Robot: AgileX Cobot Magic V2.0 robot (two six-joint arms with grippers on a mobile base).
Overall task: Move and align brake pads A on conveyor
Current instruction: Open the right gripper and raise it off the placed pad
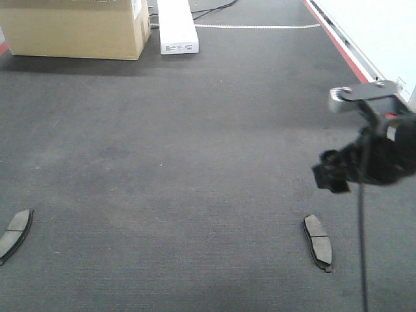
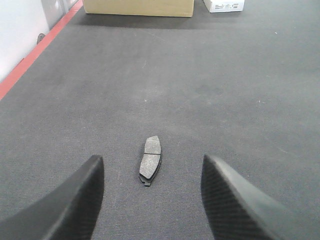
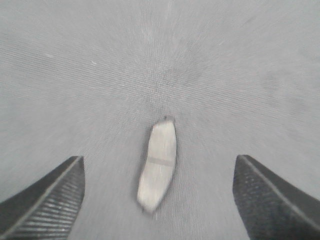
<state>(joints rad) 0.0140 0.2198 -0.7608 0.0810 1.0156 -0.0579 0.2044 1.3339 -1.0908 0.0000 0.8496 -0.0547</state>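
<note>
The left gripper (image 2: 150,167) has its fingers (image 2: 70,200) spread wide with nothing in them. One brake pad (image 2: 150,159) lies flat on the belt (image 2: 225,75) well beyond and below them, touching neither. It runs lengthways away from the camera, groove across the middle.

Same story on the right gripper (image 3: 157,161): fingers (image 3: 50,200) wide apart, nothing held, second pad (image 3: 159,162) flat on the belt well below them, lengthways too and leaning a bit. That view is smeared, but the fingers sit well above it.

From the front, the right gripper hangs above the belt near its right red edge (image 1: 338,40). That pad is well below it on the near side, and a thin black cable (image 1: 362,253) drops from the arm just right of the pad. The other pad is way over by the left, well apart.

A cardboard box (image 1: 75,26) and a long white box (image 1: 177,26) sit side by side at the belt's far end, well apart from both pads.
</note>
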